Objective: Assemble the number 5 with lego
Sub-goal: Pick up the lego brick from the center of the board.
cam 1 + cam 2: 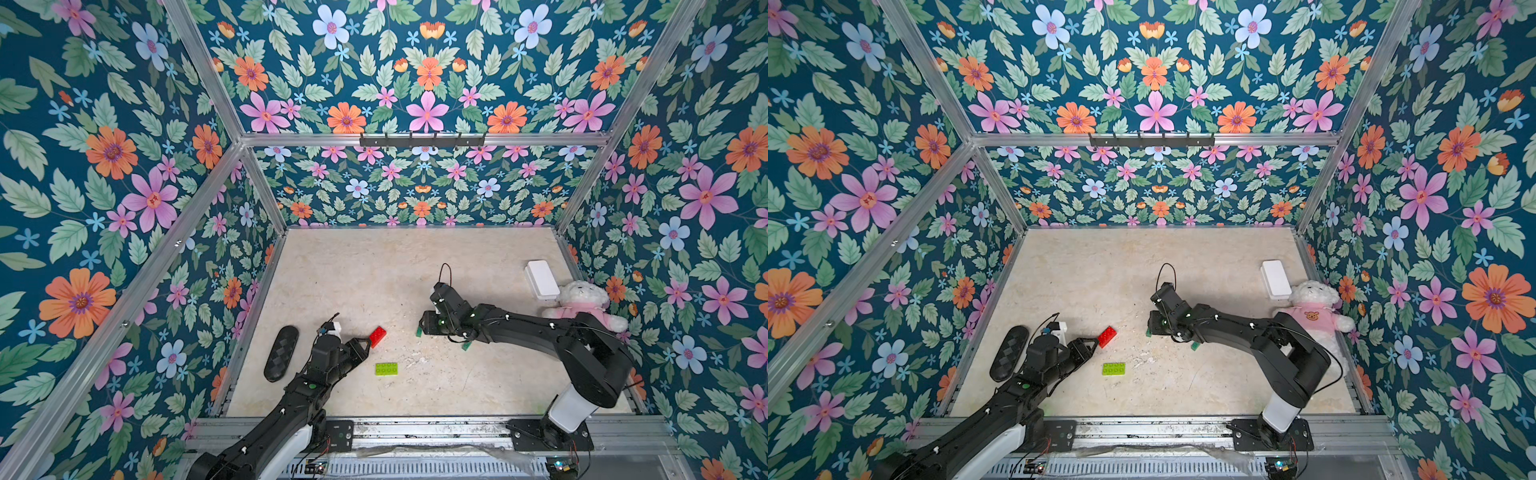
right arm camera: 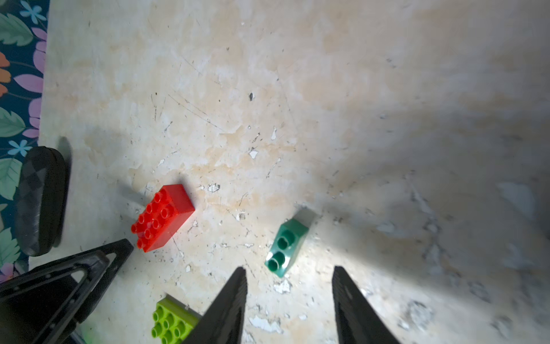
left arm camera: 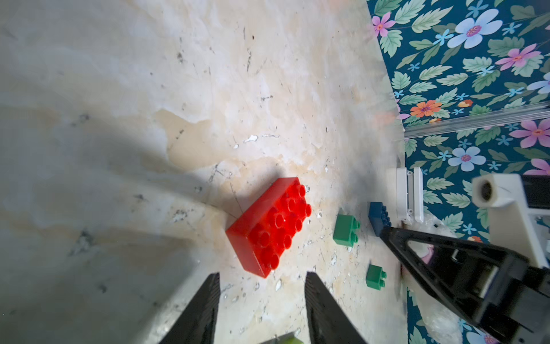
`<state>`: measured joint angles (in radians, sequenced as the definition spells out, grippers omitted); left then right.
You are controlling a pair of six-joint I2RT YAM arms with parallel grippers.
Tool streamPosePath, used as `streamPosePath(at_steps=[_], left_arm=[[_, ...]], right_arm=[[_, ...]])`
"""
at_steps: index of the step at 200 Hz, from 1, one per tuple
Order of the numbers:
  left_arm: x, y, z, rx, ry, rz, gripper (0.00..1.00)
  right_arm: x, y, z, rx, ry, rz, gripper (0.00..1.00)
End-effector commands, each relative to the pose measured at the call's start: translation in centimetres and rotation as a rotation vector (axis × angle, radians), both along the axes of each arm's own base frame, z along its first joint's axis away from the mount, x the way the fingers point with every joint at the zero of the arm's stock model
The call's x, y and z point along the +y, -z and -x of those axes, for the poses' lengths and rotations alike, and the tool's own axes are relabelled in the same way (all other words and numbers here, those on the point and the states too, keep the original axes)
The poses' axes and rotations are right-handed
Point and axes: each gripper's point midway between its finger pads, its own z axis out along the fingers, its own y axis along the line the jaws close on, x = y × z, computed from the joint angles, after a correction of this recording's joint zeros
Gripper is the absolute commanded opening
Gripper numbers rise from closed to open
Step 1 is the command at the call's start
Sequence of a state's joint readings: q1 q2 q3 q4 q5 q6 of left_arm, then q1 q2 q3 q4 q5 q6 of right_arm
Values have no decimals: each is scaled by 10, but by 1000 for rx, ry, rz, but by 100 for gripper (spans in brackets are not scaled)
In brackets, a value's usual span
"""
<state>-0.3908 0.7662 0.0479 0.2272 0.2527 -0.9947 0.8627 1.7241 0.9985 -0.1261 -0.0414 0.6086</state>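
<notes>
A red lego brick (image 1: 377,336) lies on the table, just past the tip of my left gripper (image 1: 366,341). In the left wrist view that gripper (image 3: 263,278) is open and holds nothing, with the red brick (image 3: 269,226) right ahead of it. A lime-green brick (image 1: 386,368) lies nearer the front. Two small dark-green bricks (image 1: 419,331) (image 1: 467,346) lie beside my right arm. My right gripper (image 2: 289,269) is open and empty, and one dark-green brick (image 2: 285,247) stands studs up just beyond its fingertips. A blue brick (image 3: 378,216) shows behind the right gripper's finger.
A white box (image 1: 541,279) and a plush toy (image 1: 584,305) sit at the back right by the wall. A black oval object (image 1: 281,353) lies at the left wall beside my left arm. Flowered walls close in the table on three sides.
</notes>
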Motion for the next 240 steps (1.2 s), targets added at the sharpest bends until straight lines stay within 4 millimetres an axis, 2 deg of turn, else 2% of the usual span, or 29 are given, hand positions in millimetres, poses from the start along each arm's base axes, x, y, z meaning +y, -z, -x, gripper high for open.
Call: streamPosePath(at_steps=[1,25,74,131,157,240], left_arm=[[1,-11,-9,-59,-37,33,51],[0,-10,-9,-57,-35,30,51],[0,-8,-9,-54,-32,23,51],[-2,-8,-10,-61,-21,25,51],[-5,-8,-12,-64,-12,33,49],[-8,-10,-27,-75,-2,-16,47]], right_arm=[[5,15,8,62,-18,52,45],[9,24,8,77,-20,107,44],[11,29,8,89,-16,141,38],[8,36,5,91,-20,199,24],[10,32,2,77,-21,197,16],[-1,10,-2,5,-10,202,13]])
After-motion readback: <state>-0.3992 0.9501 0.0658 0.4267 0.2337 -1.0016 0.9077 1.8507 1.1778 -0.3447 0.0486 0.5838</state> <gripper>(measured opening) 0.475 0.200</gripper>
